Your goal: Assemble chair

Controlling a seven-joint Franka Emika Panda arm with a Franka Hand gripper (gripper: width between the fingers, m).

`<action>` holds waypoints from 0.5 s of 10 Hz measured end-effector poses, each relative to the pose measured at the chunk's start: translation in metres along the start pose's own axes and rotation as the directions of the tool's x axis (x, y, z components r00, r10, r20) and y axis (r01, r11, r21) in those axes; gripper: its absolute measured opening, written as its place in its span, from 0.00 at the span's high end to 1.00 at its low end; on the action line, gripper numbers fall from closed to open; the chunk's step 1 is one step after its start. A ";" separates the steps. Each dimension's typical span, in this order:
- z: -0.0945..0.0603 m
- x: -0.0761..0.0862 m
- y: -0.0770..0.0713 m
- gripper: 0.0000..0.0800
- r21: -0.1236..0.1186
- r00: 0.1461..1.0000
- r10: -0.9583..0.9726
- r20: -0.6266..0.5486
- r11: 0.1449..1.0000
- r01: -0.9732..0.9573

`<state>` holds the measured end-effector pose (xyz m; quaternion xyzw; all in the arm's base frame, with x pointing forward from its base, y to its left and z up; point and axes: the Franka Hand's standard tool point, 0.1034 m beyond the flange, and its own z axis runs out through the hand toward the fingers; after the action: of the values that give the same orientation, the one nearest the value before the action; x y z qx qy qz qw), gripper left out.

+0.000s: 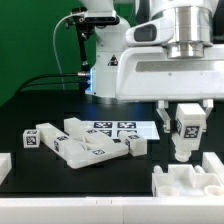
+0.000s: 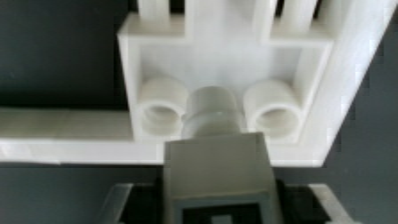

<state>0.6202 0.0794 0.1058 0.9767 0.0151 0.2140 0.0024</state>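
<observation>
My gripper (image 1: 186, 127) is shut on a chunky white chair part (image 1: 185, 140) with a black-and-white tag, and holds it upright. It hangs just above a larger white chair piece (image 1: 190, 182) at the front of the exterior view's right. In the wrist view the held part (image 2: 217, 165) sits between my dark fingers (image 2: 135, 200), and my gripper (image 2: 217, 206) is over the larger piece (image 2: 222, 60). That piece shows two round pegs or sockets and a slot between them. More tagged white chair parts (image 1: 82, 146) lie in a loose pile on the exterior view's left.
The marker board (image 1: 116, 128) lies flat behind the pile. A small white block (image 1: 4, 166) sits at the exterior view's left edge. The robot's white base (image 1: 150, 70) stands at the back. The table is black.
</observation>
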 end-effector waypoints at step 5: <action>0.002 0.000 -0.004 0.64 0.001 1.000 -0.005 -0.006 1.000 0.005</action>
<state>0.6212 0.0837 0.1039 0.9760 0.0178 0.2169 0.0023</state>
